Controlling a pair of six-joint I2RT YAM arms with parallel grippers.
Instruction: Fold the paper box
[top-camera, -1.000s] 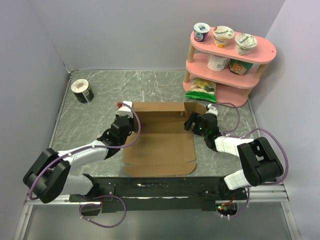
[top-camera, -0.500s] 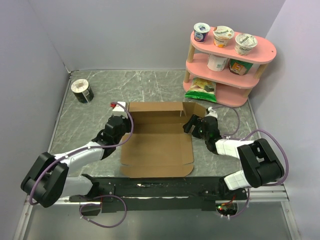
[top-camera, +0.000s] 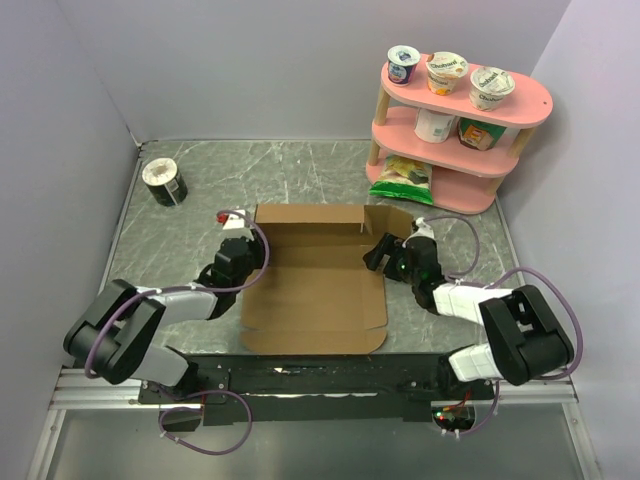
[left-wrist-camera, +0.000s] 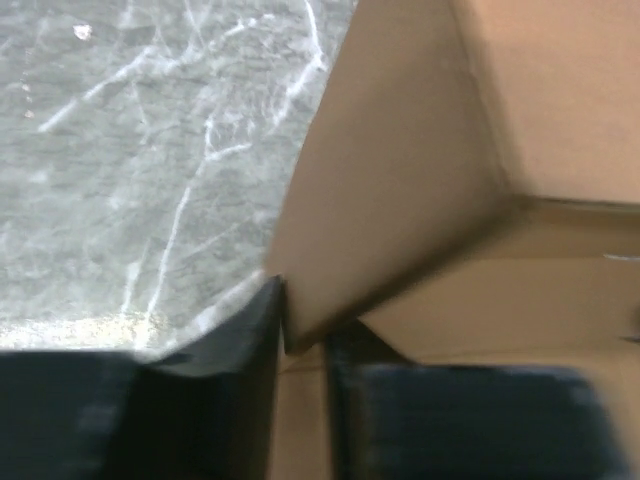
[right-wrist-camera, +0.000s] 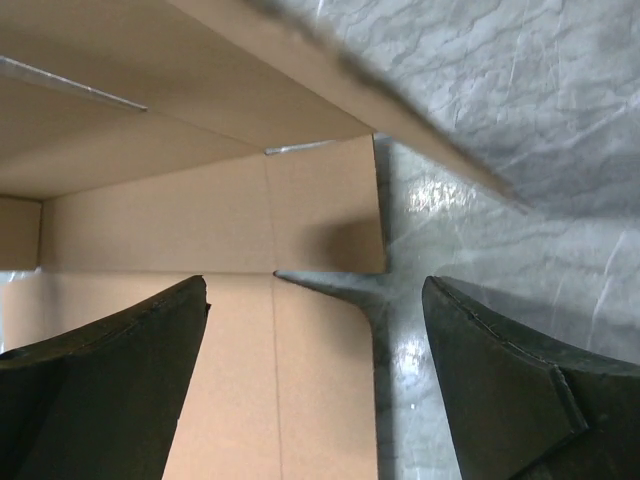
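Note:
The paper box lies in the middle of the table as plain brown cardboard, its back wall raised and its front panel flat. My left gripper is at the box's left edge. In the left wrist view a raised side flap has its lower corner in the narrow gap of the left gripper; whether the jaws pinch it is unclear. My right gripper hovers at the box's right edge. Seen from the right wrist, the right gripper is wide open over a flap notch and bare table, holding nothing.
A pink three-tier shelf with yogurt cups and small cartons stands at the back right, with a snack bag at its foot. A dark tin sits at the back left. Purple walls close in three sides.
My left gripper has moved down at the box's left edge and its jaws have loosened and narrowed again. The box has slid slightly left. The right gripper has barely moved.

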